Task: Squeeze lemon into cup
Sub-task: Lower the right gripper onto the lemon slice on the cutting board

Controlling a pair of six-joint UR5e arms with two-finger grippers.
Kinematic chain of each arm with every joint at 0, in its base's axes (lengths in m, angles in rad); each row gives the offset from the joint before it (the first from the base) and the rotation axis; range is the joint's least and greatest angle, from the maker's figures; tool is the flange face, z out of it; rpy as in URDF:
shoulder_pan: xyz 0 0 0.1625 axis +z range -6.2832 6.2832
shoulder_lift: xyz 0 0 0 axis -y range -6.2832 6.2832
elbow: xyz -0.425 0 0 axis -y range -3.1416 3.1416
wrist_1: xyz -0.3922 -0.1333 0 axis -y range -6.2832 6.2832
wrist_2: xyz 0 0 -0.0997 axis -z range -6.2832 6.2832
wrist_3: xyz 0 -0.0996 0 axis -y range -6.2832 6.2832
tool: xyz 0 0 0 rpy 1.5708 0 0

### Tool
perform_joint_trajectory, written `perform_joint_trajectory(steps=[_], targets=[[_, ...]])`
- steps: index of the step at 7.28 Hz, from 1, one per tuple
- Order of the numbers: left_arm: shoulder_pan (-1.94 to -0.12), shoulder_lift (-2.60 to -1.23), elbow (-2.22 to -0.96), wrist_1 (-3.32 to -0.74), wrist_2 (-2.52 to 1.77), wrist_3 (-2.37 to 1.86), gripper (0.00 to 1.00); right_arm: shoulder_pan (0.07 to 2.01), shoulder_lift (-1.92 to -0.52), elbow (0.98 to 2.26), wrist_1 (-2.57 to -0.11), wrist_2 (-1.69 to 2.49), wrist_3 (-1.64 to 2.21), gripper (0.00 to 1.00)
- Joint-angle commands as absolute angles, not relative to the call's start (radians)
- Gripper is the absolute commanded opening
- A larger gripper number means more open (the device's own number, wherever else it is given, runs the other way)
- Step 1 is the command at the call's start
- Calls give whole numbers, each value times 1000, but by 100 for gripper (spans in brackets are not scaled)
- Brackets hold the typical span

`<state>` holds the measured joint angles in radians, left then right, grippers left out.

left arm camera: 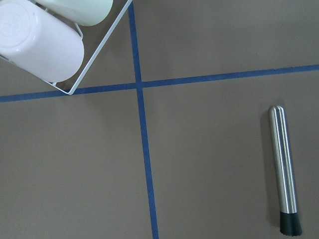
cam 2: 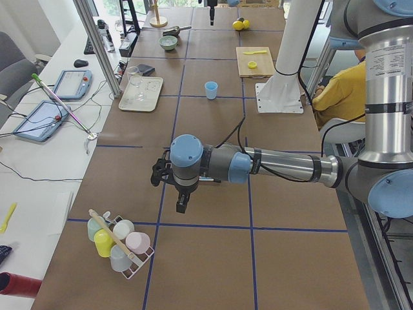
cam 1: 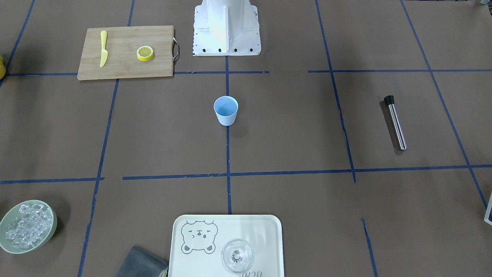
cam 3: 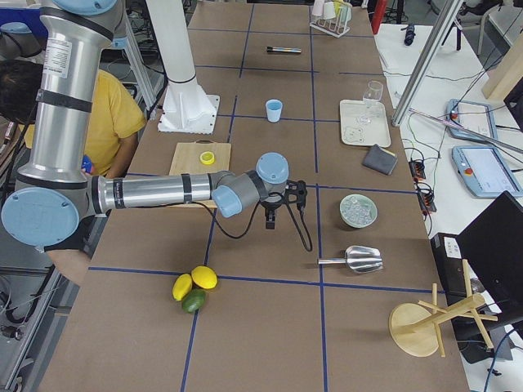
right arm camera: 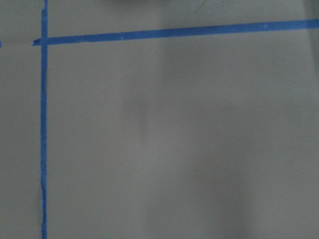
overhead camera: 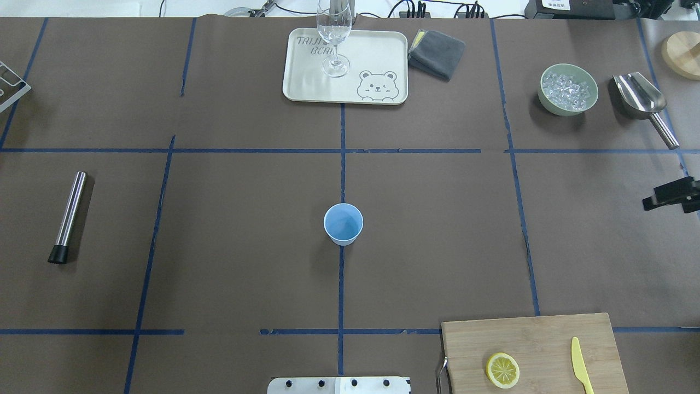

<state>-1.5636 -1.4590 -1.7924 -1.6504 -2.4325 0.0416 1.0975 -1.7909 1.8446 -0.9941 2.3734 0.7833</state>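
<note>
The lemon slice (overhead camera: pixel 502 370) lies flat on a wooden cutting board (overhead camera: pixel 547 339) at the near right; it also shows in the front view (cam 1: pixel 145 53). The light blue cup (overhead camera: pixel 343 223) stands upright at the table's middle, also in the front view (cam 1: pixel 225 110), and looks empty. My left gripper (cam 2: pixel 181 205) hangs over the table's far left end, far from both; it is open. My right gripper (cam 3: pixel 270 222) points down beyond the board's right side; only a black part of it shows at the overhead view's edge (overhead camera: pixel 670 194), and it is open.
A yellow plastic knife (overhead camera: pixel 581 372) lies on the board. A steel muddler (overhead camera: pixel 68 216) lies at the left. A tray (overhead camera: pixel 306 82) with a clear glass (overhead camera: pixel 334 38), a grey cloth (overhead camera: pixel 437 52), an ice bowl (overhead camera: pixel 569 112) and a scoop (overhead camera: pixel 640 98) stand along the far edge. A cup rack (cam 2: pixel 119 242) stands near my left gripper.
</note>
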Motion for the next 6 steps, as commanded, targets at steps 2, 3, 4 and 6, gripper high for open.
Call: perform_joint_trajectory(steps=[2,3,4,6], targets=[[-1554,-1459,-1795,-1672,-2493,41,100,714,-1896,2068,-831,2075,1229,100],[-1554,-1459,-1795,-1692,-2493,41,100,577,-1905,2141,-833,1989,1400,100],[-1554,-1459,-1790,-1747,-2493,37,100,395,-1922,2205,-842,1821,1495,100],[-1542,-1459,-1781,-1839,-2493,35,100,128,-1913,2301,-1018,1561,1633,100]])
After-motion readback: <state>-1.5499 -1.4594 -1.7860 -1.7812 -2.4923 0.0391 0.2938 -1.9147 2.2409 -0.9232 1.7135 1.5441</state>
